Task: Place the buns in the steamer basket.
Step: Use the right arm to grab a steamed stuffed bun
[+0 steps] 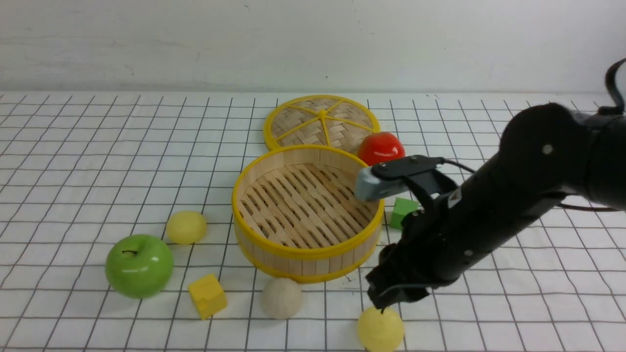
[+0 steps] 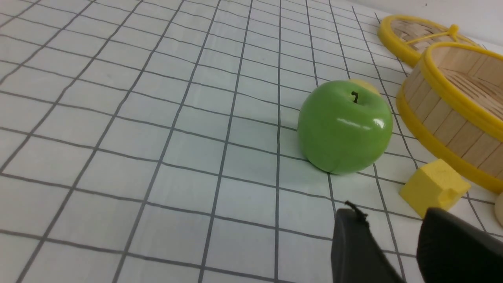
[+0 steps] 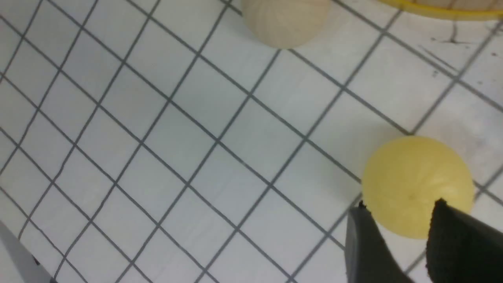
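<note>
The steamer basket (image 1: pixel 305 264) stands mid-table and is empty. One pale yellow bun (image 1: pixel 186 227) lies to its left, the cream-white bun (image 1: pixel 281 298) in front of it, and a second pale yellow bun (image 1: pixel 380 330) at the front edge. My right gripper (image 1: pixel 384 304) hangs just above that front bun. In the right wrist view the gripper (image 3: pixel 400 206) is open, its tips over the near side of the bun (image 3: pixel 416 173) and nothing held. My left gripper (image 2: pixel 391 214) is open and empty, low over the table near the yellow cube (image 2: pixel 434 188). It is out of the front view.
A green apple (image 1: pixel 139 265) and the yellow cube (image 1: pixel 207 296) lie front left. A red apple (image 1: pixel 381 146) and a flat woven lid (image 1: pixel 321 122) are behind the basket. A green cube (image 1: pixel 403 211) sits to the basket's right, beside my right arm.
</note>
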